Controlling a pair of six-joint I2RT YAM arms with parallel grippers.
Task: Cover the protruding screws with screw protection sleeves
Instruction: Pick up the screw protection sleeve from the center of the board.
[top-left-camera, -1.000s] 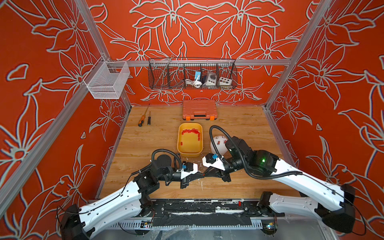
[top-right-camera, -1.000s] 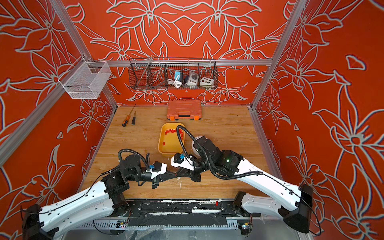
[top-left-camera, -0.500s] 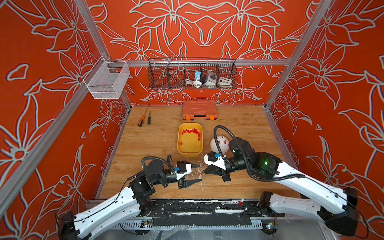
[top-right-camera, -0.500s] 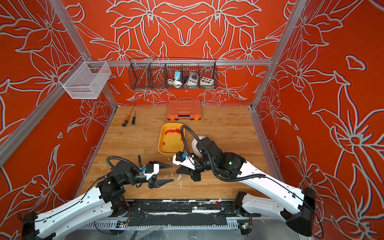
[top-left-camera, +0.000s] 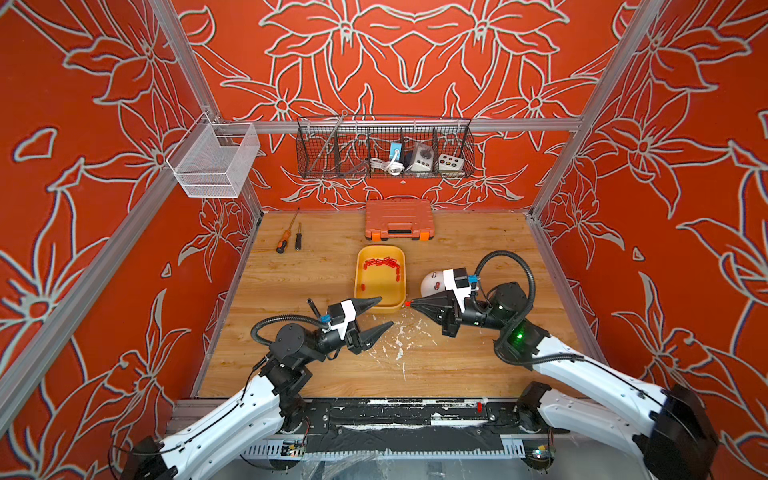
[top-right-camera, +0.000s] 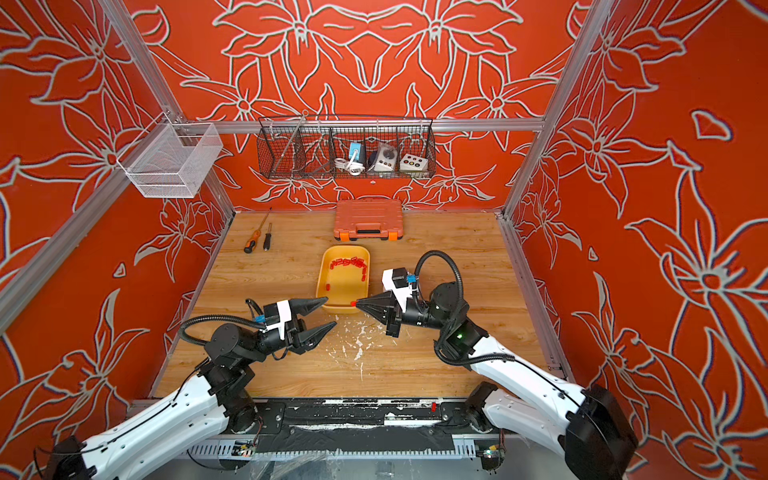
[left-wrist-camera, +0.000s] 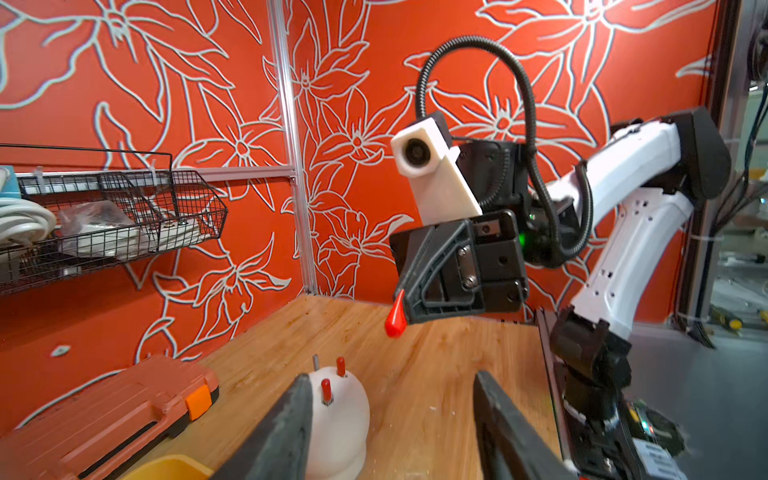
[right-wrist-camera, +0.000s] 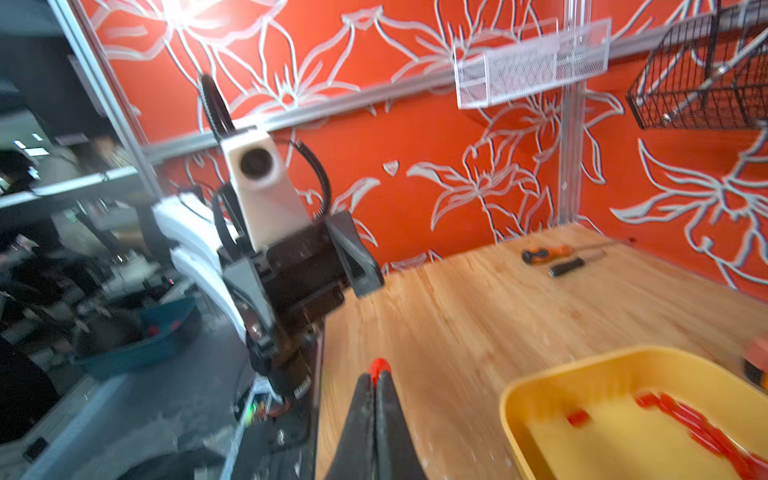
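- right gripper (top-left-camera: 412, 304): jaws clamped on one tiny red plastic tube sleeve (right-wrist-camera: 380, 367), held above the wooden desk (top-left-camera: 311, 270) just right of the yellow plastic tray (top-left-camera: 380, 293)
- left gripper (top-left-camera: 386, 310): jaws apart, holding nothing, by the tray's near edge
- white dome body (left-wrist-camera: 345, 411) right of tray: two studs wear red caps (left-wrist-camera: 326, 387), one bare grey metal stud (left-wrist-camera: 316, 360) shows
- loose red sleeves (top-left-camera: 380, 262) in the tray's far part

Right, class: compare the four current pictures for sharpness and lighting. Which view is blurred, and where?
Right wrist view: motion blur smears the yellow tray and tabletop; the right pincer gripping a red sleeve is readable. Left wrist view: crisp background, but the left pincer has soft, out-of-focus fingers. Both top views: sharp, evenly lit.
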